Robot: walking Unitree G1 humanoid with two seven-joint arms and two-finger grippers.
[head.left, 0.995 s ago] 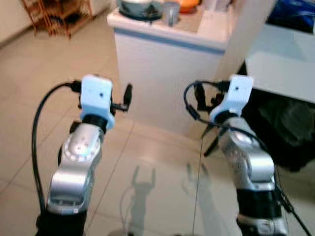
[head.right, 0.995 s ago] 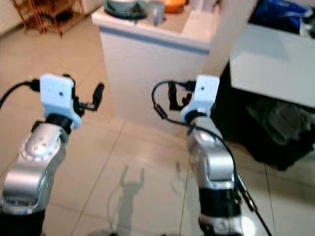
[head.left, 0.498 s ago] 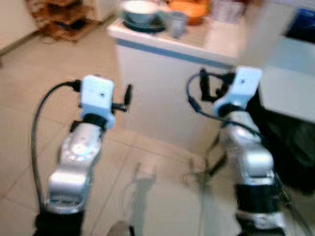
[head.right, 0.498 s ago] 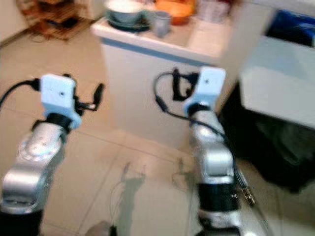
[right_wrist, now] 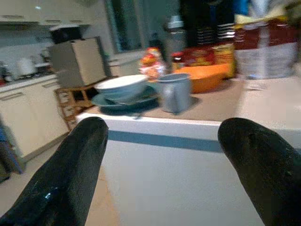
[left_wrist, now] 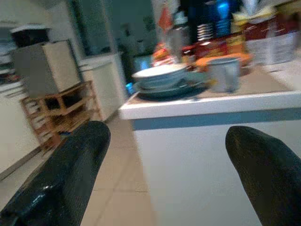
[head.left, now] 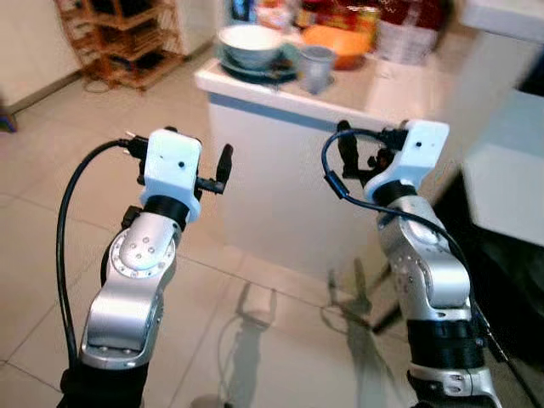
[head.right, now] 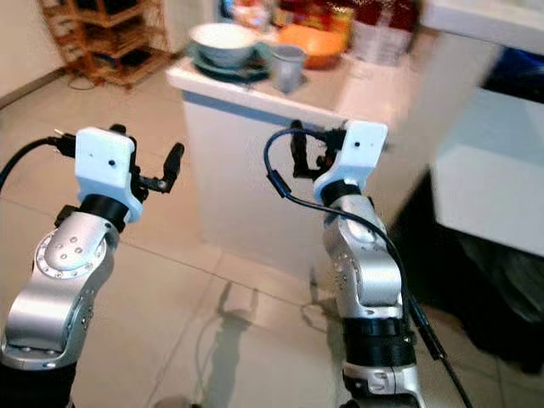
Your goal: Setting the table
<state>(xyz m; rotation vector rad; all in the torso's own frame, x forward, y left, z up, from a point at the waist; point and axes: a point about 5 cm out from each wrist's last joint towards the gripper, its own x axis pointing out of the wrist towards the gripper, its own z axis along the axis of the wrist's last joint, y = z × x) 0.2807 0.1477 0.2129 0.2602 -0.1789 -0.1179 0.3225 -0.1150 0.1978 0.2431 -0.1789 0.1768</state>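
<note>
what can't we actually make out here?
- Bowl contents: head views, rim hides the inside.
- Packages behind the orange dish: labels blurred in the right wrist view.
- Cup handle: not discernible.
- Wooden rack: cut off by the top edge.

Lighting: bright, even indoor light from above. Both arms throw soft, doubled shadows on the glossy tiled floor (head.left: 255, 314), which carries a pale sheen. Head views: arms fairly sharp; the top of the bench (head.left: 365, 81) is overexposed and washed out; the bowl (head.left: 249, 42) and cup (head.left: 316, 66) are soft, the far background blurred. Wrist views: dimmer, bluish, hazy throughout; the black fingers (left_wrist: 70, 174) of the left tool are close and unfocused, with small highlights. The right wrist view's background is smeared.
</note>
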